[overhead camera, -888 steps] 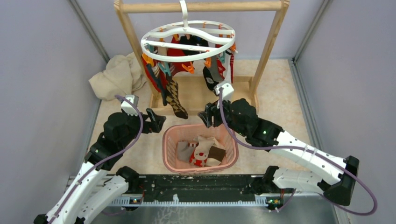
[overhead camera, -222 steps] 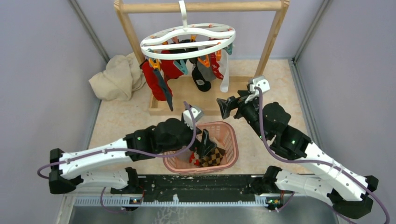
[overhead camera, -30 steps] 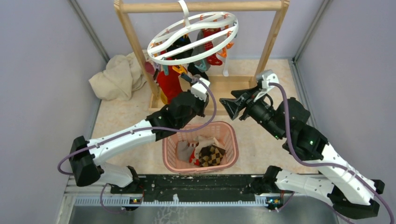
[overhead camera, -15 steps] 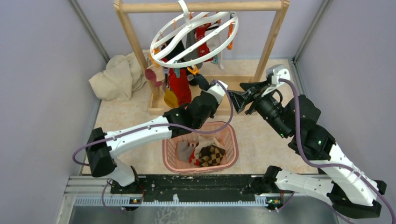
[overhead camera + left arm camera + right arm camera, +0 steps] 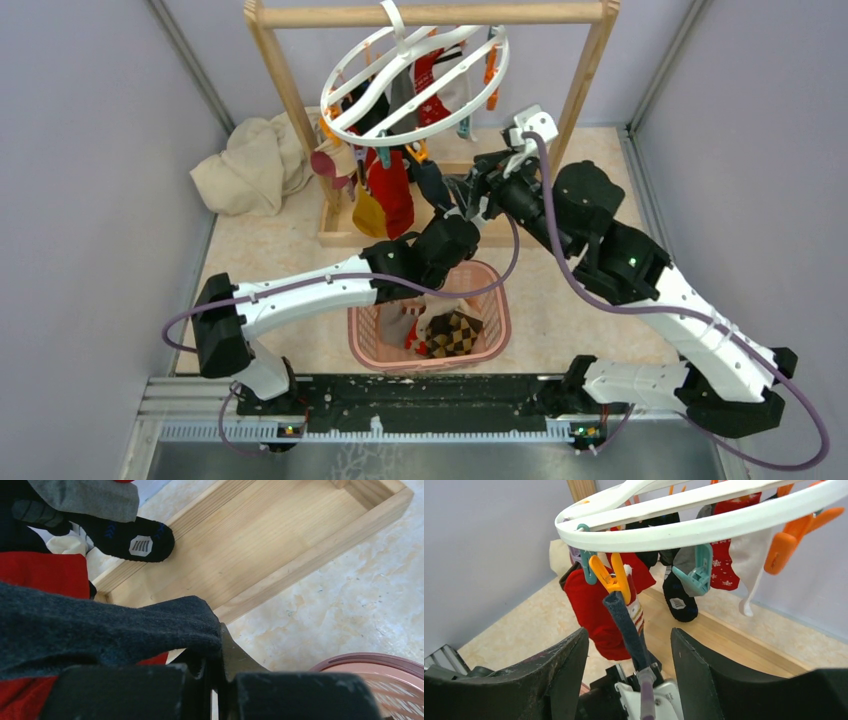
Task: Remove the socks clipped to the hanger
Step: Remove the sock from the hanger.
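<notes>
Two grippers meet below the low near rim of the hanger (image 5: 415,85), a white ring that hangs steeply tilted from the top rail of the wooden frame (image 5: 430,14).

Left gripper (image 5: 436,200): under the hanger's near rim, jaws pressed together on the lower end of a dark grey sock (image 5: 626,625). The sock runs taut and slanting up to a yellow-orange clip (image 5: 611,577) on the hanger's rim, and this clip holds its upper end.

Right gripper (image 5: 629,640): just beside the left one, toward the hanger's right side, jaws spread wide and holding nothing. In the right wrist view its fingers (image 5: 554,675) frame the stretched sock from either side, apart from it.

Other socks are clipped round the hanger. A red sock (image 5: 594,610) hangs directly behind the dark grey one. A black sock (image 5: 679,600) with a grey patch hangs further under the ring, near a teal clip (image 5: 696,570). A white sock (image 5: 749,560) hangs toward the hanger's far right.

The pink basket (image 5: 365,300) lies below the hanger on its near side and contains loose socks, one of them a checked sock (image 5: 455,333). A beige cloth (image 5: 250,165) lies heaped to the hanger's left.
</notes>
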Robot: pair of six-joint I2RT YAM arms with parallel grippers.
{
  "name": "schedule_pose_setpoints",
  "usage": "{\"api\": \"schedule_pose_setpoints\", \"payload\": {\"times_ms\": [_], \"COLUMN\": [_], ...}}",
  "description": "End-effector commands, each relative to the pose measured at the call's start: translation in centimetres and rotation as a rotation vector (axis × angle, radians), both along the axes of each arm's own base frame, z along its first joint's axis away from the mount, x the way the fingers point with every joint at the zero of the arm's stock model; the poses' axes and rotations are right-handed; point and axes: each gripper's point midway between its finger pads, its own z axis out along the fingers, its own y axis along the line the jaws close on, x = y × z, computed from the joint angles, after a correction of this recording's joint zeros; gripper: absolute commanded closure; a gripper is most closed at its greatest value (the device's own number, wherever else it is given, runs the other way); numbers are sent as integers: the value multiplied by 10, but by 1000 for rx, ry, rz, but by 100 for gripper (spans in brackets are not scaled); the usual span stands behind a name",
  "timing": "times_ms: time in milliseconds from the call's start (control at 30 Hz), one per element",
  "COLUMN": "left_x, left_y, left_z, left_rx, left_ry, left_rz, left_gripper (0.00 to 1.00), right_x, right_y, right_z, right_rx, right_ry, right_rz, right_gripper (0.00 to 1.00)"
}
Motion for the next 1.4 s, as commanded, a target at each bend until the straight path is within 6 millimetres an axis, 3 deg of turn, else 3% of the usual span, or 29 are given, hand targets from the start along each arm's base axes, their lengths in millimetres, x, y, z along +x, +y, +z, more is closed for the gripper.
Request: {"api": "schedule_pose_setpoints", "payload": {"times_ms": [0, 233, 667, 1100, 1367], "left_x": [-1, -2, -3, -3, -3], "left_y": [13, 17, 22, 20, 19], "left_z": [3, 7, 4, 4, 5], "left_rx": [37, 37, 55, 53, 44], "left_ry": [-20, -29, -37, -38, -40], "left_rz": [39, 49, 70, 69, 67], "left_gripper": [99, 99, 100, 100, 100], "right_x": [-2, 9, 26, 42, 40], "right_y": [8, 26, 48, 58, 58], "right_z": [29, 27, 21, 22, 18], "right_rx": [26, 0, -9, -23, -20], "right_ry": [-57, -56, -59, -123, -107], "right_rz": [33, 44, 36, -9, -1], "right_gripper": [37, 32, 31, 31, 31]}}
